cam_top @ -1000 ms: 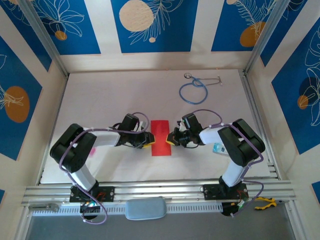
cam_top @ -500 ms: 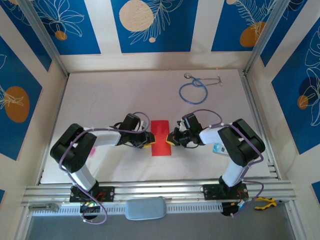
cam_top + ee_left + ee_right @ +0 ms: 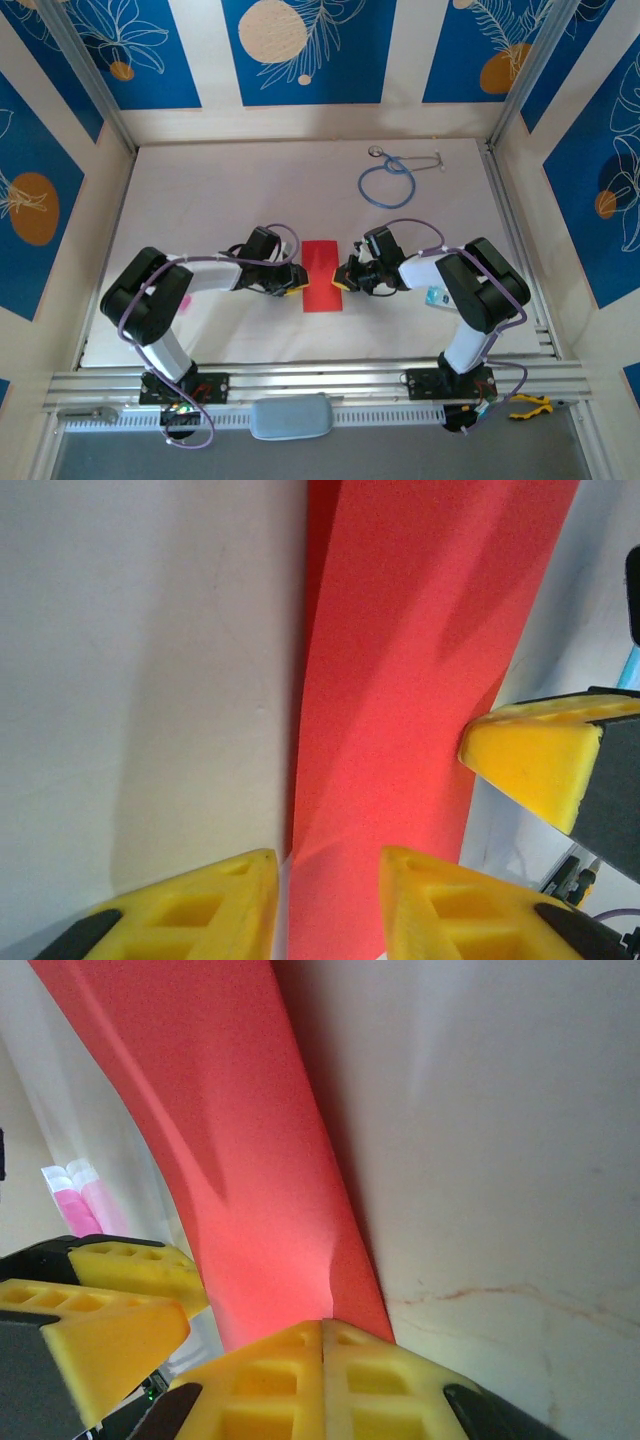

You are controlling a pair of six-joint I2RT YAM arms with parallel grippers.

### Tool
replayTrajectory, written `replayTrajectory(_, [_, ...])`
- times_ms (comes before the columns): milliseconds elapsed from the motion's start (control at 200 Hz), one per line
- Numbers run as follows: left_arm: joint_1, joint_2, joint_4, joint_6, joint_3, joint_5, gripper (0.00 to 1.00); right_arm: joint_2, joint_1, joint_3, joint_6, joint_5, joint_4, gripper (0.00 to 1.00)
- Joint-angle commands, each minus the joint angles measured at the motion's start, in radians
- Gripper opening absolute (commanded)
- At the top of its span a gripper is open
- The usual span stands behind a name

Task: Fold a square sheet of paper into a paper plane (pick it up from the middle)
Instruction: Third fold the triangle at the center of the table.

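Two white-and-black robot arms meet over a bright red paper sheet (image 3: 322, 265) on a pale counter (image 3: 200, 200). The sheet is thin and unmarked and lies as a narrow rectangle, its long sides running away from the arm bases. It sits nearer those bases than the blue tube stethoscope (image 3: 387, 181), to that stethoscope's left and well apart from it.

The left tool (image 3: 298, 287) is at the sheet's long edge on the side away from the stethoscope. The right tool (image 3: 343, 280) is at the long edge on the stethoscope's side. Both are toward the sheet's near end.

From the left wrist, the left tool (image 3: 328, 908) is released: its yellow fingers (image 3: 200, 910) stand apart low over the counter, with the red sheet (image 3: 420, 630) showing in the gap between them. From the right tool, one yellow finger (image 3: 525, 760) comes in across the sheet.

From the right wrist, the right tool (image 3: 323, 1360) is clenched — its two yellow pads (image 3: 260, 1380) press together along a single seam. The sheet (image 3: 230, 1140) runs straight into that seam and is dimpled just ahead of it, so the tool is grasping the sheet's edge. The left tool's fingers (image 3: 130, 1265) show across the sheet, with a blurred pink item (image 3: 75, 1190) behind them.

The stethoscope's loop lies flat, its metal parts on the far side — toward the blue leaf-patterned wall panels (image 3: 300, 50).
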Motion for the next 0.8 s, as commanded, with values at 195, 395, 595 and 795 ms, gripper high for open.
replayTrajectory(195, [-0.006, -0.009, 0.083, -0.039, -0.02, 0.003, 0.26, 0.003, -0.01, -0.032, 0.0, 0.053, -0.1, 0.04])
replayTrajectory(395, [-0.005, -0.013, 0.159, -0.069, -0.04, 0.003, 0.25, -0.004, -0.012, -0.034, -0.002, 0.054, -0.104, 0.04])
replayTrajectory(595, [0.007, 0.003, 0.235, -0.087, -0.048, 0.011, 0.33, -0.011, -0.012, -0.034, -0.008, 0.052, -0.11, 0.04])
replayTrajectory(795, [0.023, 0.019, 0.258, -0.097, -0.043, 0.019, 0.34, -0.015, -0.011, -0.034, -0.009, 0.049, -0.112, 0.04])
